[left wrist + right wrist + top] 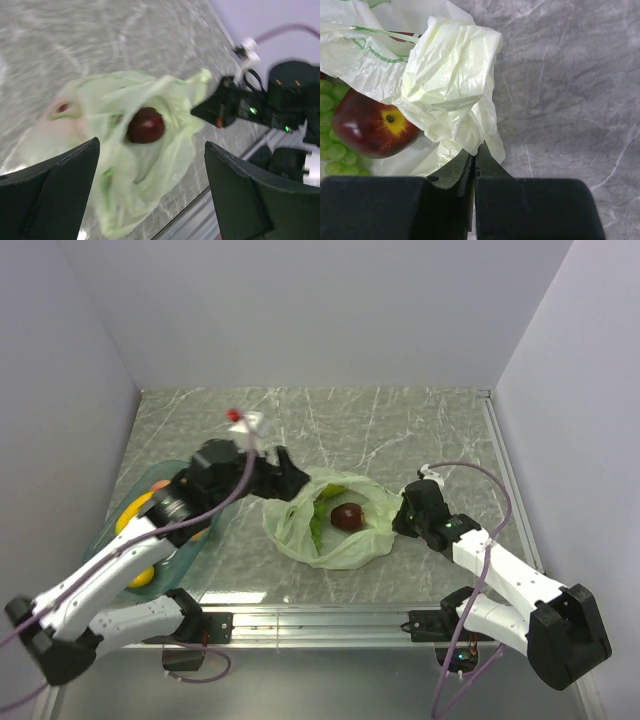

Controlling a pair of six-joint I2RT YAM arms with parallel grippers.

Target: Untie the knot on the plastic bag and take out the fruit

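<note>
The pale-green plastic bag lies mid-table with its mouth open; no knot shows. Inside it a red apple rests beside green grapes. My left gripper hovers at the bag's left rim, open, with nothing between its fingers; in its wrist view the bag and apple lie below it, blurred. My right gripper is shut on the bag's right edge; in its wrist view the jaws pinch a crumpled fold of the bag, with the apple to the left.
A teal transparent tray with yellow fruit sits at the left under my left arm. Grey walls enclose the table on three sides. A metal rail runs along the near edge.
</note>
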